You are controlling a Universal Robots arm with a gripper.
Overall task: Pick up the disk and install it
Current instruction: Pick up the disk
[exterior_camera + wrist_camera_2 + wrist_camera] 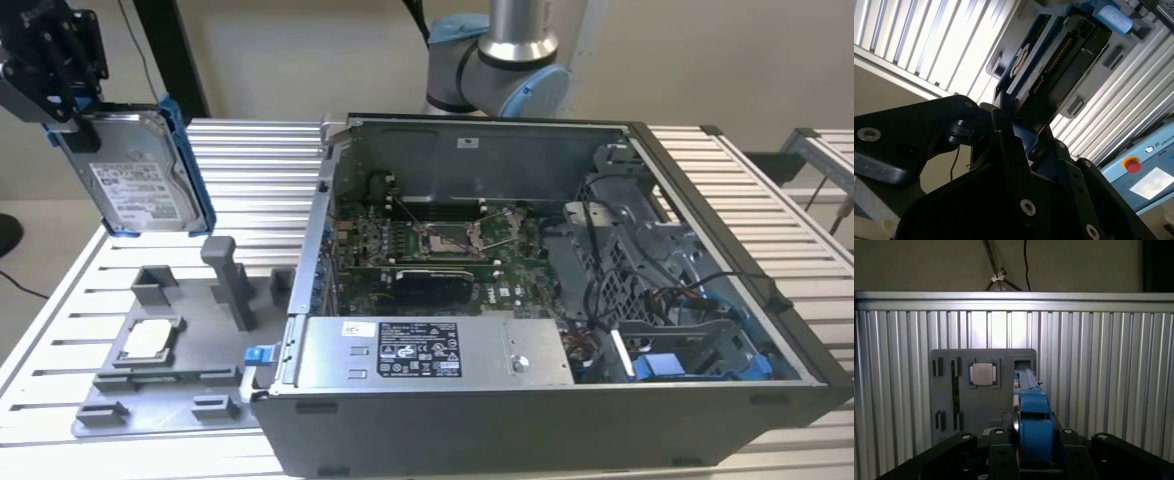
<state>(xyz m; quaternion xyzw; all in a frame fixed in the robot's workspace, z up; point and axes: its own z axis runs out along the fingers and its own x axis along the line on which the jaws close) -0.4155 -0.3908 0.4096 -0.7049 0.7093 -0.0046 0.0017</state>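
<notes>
The disk (134, 180) is a silver-grey drive with a white label in a bright blue carrier frame. It hangs upright in the air at the exterior view's upper left, above the grey fixture tray (174, 350). My black gripper (60, 95) is shut on its top edge. In the first wrist view the disk (1031, 427) shows edge-on between my fingers (999, 450). In the second wrist view the disk (1054, 65) points away from the gripper, its connector edge showing.
An open computer case (561, 290) fills the middle and the exterior view's right, with a motherboard, a silver power supply box (427, 350) and a blue-trimmed drive bay (694, 350). A small square chip (147, 338) lies in the tray. The ribbed metal table (254, 150) lies underneath.
</notes>
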